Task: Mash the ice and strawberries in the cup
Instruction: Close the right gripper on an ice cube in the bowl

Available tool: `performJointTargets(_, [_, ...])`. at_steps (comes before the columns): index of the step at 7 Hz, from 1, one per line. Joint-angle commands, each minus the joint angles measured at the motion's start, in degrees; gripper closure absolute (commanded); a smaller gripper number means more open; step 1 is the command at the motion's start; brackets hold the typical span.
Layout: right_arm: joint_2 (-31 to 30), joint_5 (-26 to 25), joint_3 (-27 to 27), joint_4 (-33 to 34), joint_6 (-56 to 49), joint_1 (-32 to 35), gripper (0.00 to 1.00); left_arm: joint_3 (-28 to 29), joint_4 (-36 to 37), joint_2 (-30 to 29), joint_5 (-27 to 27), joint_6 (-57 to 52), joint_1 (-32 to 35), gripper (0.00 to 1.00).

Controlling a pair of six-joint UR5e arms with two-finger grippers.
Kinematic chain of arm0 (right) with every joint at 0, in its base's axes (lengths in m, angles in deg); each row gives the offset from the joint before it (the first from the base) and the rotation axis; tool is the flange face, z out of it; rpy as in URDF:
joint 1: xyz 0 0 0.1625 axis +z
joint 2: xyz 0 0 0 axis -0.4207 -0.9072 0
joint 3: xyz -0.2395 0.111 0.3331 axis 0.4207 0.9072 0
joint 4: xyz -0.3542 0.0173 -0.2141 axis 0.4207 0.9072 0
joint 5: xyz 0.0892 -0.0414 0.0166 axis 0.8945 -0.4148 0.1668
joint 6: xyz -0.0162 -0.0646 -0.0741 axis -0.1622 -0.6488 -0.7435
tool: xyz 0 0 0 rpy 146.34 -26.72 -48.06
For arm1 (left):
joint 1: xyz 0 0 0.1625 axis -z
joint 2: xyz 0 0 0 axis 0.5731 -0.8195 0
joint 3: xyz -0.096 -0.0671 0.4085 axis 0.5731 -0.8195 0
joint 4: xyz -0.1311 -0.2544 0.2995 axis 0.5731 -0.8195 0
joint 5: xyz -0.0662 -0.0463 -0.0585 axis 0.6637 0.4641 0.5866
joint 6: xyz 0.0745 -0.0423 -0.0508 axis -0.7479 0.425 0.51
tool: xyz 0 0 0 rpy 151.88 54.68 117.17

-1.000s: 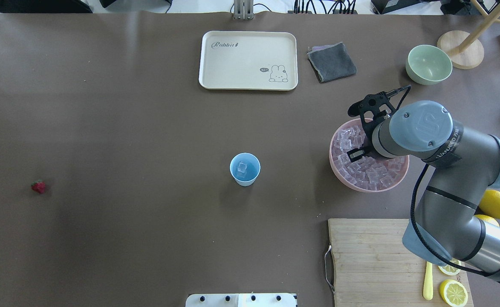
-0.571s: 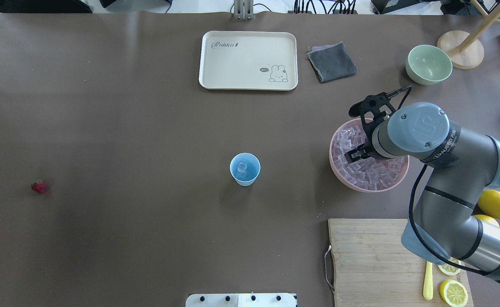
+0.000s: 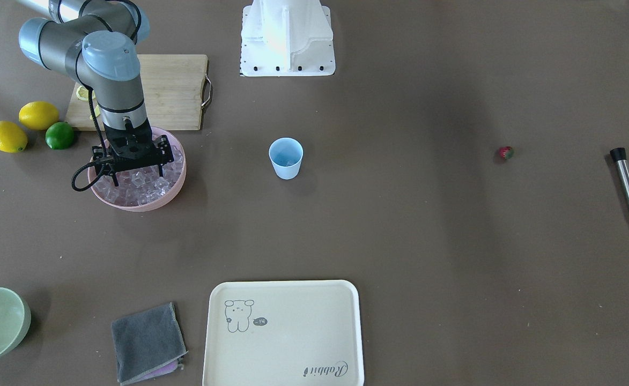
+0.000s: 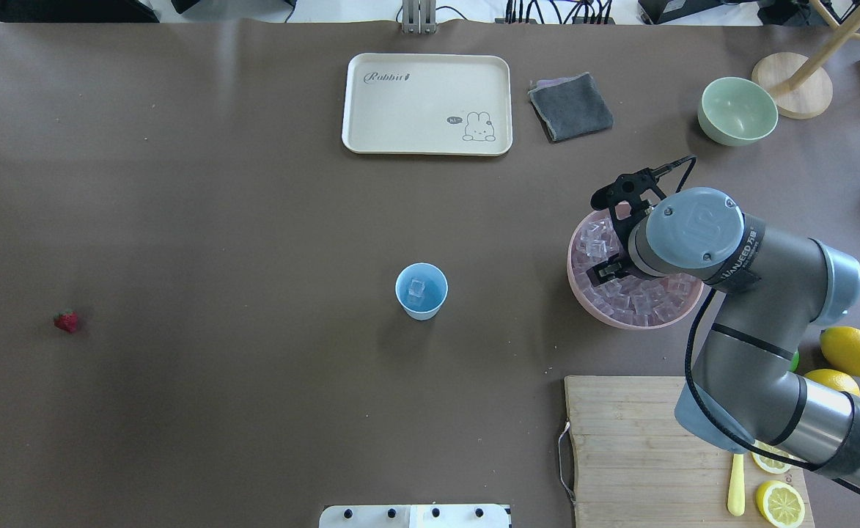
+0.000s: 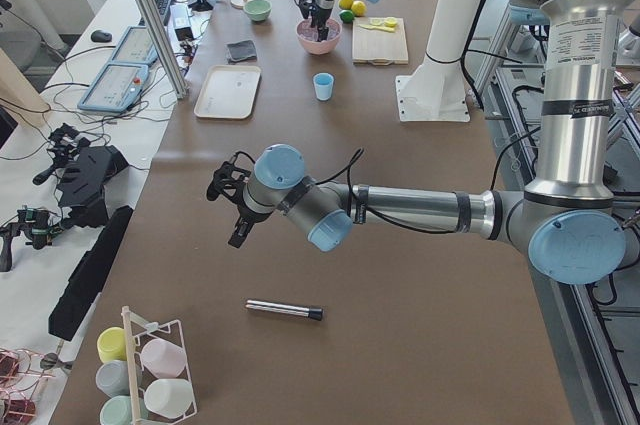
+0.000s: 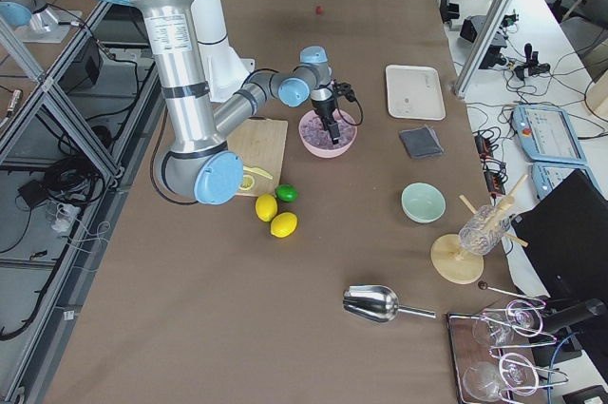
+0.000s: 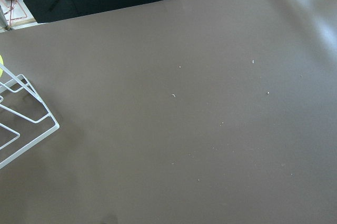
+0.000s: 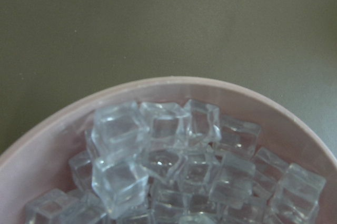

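1. The ice [image 4: 638,299] lies heaped in the pink bowl [image 4: 624,321], on the right of the worktop [image 4: 217,220] as the overhead view shows it. One cube already sits in the cup [image 4: 421,291]. The cup stands upright mid-worktop, well apart from the bowl and to its left.
2. The strawberry [image 4: 67,321] lies alone far out on the left, with nothing near it.
3. The right hand [image 3: 136,174] hangs over the heap with its fingers spread wide and pointing down among the top cubes. It grips nothing that I can see, and whether the tips touch ice is not clear.
4. The step in hand looks like fetching another cube for the cup. The strawberry and the mashing are not yet done.
5. To do it well:
   - Pick one cube lying loose on top, such as the raised ones in the right wrist view, rather than a wedged one.
   - Set the fingers astride it and close on two flat, opposite faces; the cubes look smooth and could squirt out of a corner grip.
   - Lift straight up clear of the bowl's rim before moving left.
   - Release low over the cup's mouth, since the cup looks light and easy to tip.
6. The left hand [image 5: 230,210] hovers over bare worktop at the far left end, near a metal rod [image 3: 628,185]. I cannot tell whether it is wide or narrow.
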Motion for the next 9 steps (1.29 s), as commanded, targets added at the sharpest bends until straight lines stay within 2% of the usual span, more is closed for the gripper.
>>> performJointTargets(1, [0.34,-0.11,-0.13,0.10,0.06,0.08,1.00,-0.05,-0.09,-0.07,0.00,0.00,-0.16,0.02])
performJointTargets(7, [-1.07,-0.02,-1.89,0.10,0.59,1.05,1.00,-0.05,0.09,-1.39,0.00,0.09,-0.69,0.02])
performJointTargets(9, [-0.72,0.68,-4.86,2.54,0.59,1.67,1.00,0.03,0.18,-1.74,0.08,0.09,-0.78,0.02])
